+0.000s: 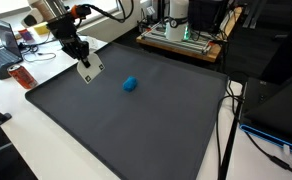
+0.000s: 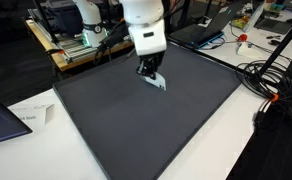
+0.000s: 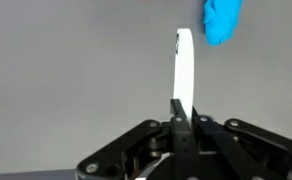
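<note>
One gripper [image 1: 83, 60] is seen, closed narrowly on one white flat piece [image 1: 90, 70], which is pinched at one end between the fingertips. In the wrist view the white flat piece [image 3: 186, 62] is shown edge-on as a thin strip standing out from the gripper [image 3: 183, 108], so its face and outline cannot be made out there. One blue lump [image 1: 131, 84] is counted, lying on the one dark mat [image 1: 136, 125], apart from the held piece. In the wrist view the blue lump [image 3: 222, 20] is cut off by the top edge and its form is blurred. In an exterior view the gripper [image 2: 152, 74] and the white flat piece [image 2: 159, 83] are found over the far part of the dark mat [image 2: 136, 130], and the lump is not seen there. The piece does not touch the mat. The fingers are seen below the wrist housing in both exterior views
</note>
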Motion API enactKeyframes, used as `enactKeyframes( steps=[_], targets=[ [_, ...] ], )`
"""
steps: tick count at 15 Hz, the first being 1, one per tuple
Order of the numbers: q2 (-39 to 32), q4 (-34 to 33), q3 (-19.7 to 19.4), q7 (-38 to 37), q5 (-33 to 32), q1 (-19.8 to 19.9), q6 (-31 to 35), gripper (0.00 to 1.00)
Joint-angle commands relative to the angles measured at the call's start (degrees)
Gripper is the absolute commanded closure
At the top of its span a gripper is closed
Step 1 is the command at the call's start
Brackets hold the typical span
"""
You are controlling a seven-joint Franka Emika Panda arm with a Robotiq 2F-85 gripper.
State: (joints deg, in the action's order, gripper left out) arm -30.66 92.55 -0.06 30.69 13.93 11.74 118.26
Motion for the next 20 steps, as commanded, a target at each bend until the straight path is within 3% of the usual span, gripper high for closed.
enactKeyframes(
  steps=[1, 6, 12, 20],
  targets=[
    [1.66, 2.23, 0.92, -0.30, -1.21, -0.15, 0.43, 0.96],
    [4.72, 6.25, 0.70, -0.24, -1.55, -0.79, 1.14, 0.99],
    [15.99, 20.82, 0.53, -4.51, -9.11, -6.01, 7.23, 0.99],
    [29.05, 38.23, 1.27, -10.89, -11.49, -10.07, 17.53, 0.99]
  ],
)
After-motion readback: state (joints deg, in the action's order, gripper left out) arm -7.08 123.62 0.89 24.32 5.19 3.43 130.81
